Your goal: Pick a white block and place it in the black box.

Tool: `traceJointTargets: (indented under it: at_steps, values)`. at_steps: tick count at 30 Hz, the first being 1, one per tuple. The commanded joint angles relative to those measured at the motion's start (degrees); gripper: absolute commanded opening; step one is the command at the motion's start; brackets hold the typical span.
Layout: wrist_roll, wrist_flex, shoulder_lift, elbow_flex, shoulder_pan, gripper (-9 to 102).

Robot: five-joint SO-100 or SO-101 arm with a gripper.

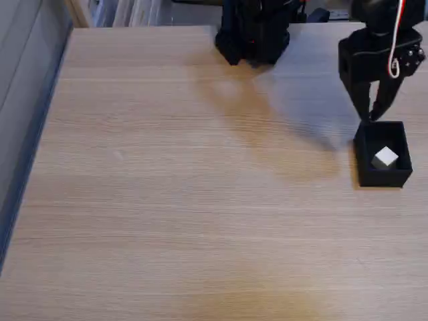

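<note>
Table: a light wood-grain top (187, 221) fills the foreground of the fixed view, bare across its near and left parts.
Black box: a small matte open-topped box (382, 177) stands on the table near the right edge of the view, walls upright.
White block: the tiny white cube (386, 158) lies inside the black box, on its floor, turned slightly askew to the walls.
Gripper: the black gripper (372, 115) hangs just behind the box's far rim, fingertips pointing down and close to the rim; whether they touch it cannot be told.
Jaws: the two fingers converge to a narrow gap at the tips, with nothing between them.
Wires: red and white leads (396, 47) run down the side of the gripper body.
Arm base: a black block (253, 33) sits at the far edge of the table, well apart from the box.
Shadow: a soft grey patch (301, 107) lies on the wood between base and box.
</note>
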Motion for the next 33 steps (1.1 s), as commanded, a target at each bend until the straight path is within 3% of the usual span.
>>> traceJointTargets:
  at_steps: [1, 8, 14, 24, 33]
  values:
    - [-6.68, -1.49, 10.2, 9.76, 4.13, 0]
    - [-19.86, -13.89, 33.66, 40.25, 13.36, 0]
    - [-25.31, -15.47, 53.44, 59.94, 17.84, 0]
    - [-21.18, -6.24, 79.54, 79.1, 21.88, 0]
    - [-22.59, -0.09, 88.68, 87.98, 26.28, 0]
